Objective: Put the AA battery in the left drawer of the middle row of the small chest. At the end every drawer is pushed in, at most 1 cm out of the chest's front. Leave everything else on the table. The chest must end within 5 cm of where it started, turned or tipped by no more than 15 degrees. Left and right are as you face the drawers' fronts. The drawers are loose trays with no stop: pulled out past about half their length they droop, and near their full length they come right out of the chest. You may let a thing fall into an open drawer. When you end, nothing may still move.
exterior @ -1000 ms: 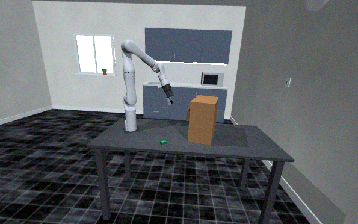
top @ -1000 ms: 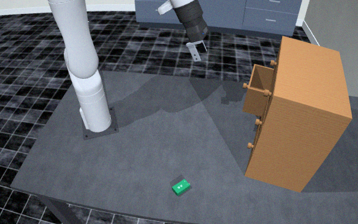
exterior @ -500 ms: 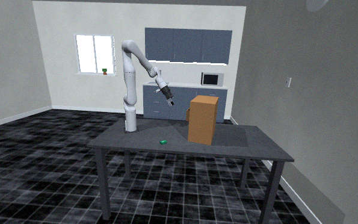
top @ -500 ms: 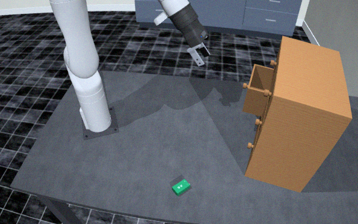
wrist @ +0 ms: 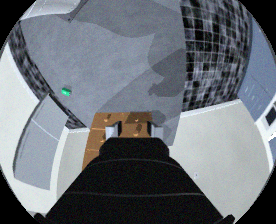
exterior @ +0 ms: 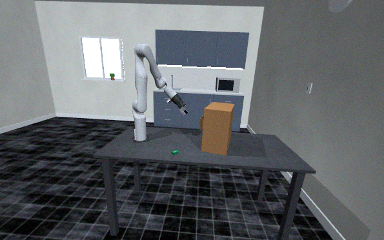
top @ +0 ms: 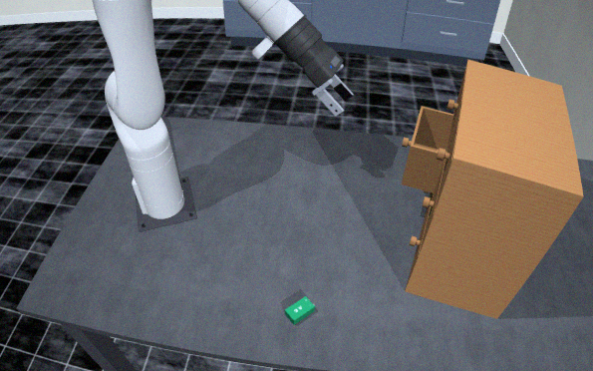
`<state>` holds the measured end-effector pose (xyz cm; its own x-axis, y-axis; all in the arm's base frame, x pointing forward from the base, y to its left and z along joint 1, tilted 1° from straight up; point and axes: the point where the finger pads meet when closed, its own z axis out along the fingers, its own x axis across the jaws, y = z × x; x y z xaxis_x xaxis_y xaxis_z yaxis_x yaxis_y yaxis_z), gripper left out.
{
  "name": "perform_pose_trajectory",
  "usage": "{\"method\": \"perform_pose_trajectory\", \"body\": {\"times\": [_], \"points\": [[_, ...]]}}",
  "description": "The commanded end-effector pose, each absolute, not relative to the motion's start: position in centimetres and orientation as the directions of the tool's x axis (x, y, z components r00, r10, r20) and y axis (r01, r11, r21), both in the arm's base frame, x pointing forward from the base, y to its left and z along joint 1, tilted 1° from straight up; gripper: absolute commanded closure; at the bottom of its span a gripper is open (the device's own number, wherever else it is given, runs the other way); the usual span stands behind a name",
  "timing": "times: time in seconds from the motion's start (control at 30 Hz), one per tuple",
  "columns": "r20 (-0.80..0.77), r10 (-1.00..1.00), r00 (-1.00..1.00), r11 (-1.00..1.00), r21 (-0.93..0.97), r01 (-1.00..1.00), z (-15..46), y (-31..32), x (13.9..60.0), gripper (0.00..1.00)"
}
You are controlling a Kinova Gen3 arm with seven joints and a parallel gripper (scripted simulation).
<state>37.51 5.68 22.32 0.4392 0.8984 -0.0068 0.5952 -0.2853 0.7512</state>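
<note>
On the table [top: 246, 239], the chest [top: 505, 189] (one drawer [top: 428, 150] out) stands right of the arm's base plate [top: 143, 225].

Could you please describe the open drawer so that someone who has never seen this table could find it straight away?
Start at the tall wooden chest standing on the grey table, and look at the face with the round knobs, turned toward the robot arm. The open drawer is on that face, on the side nearest the open gripper. It alone juts out as an open tray; the others sit flush.

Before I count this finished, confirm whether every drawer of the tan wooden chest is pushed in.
No. One drawer juts open from the front of the tan wooden chest, its hollow visible from above.
</note>
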Motion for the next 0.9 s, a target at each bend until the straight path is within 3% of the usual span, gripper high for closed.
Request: {"method": "perform_pose_trajectory", "body": {"times": [0.0, 0.87], "points": [[-0.028, 0.898, 0.438, -0.256, 0.778, 0.574, 21.2, 5.5, 37.2, 0.0], [-0.013, 0.897, 0.442, -0.173, 0.909, 0.378, 19.3, 5.1, 38.7, 0.0]]}}
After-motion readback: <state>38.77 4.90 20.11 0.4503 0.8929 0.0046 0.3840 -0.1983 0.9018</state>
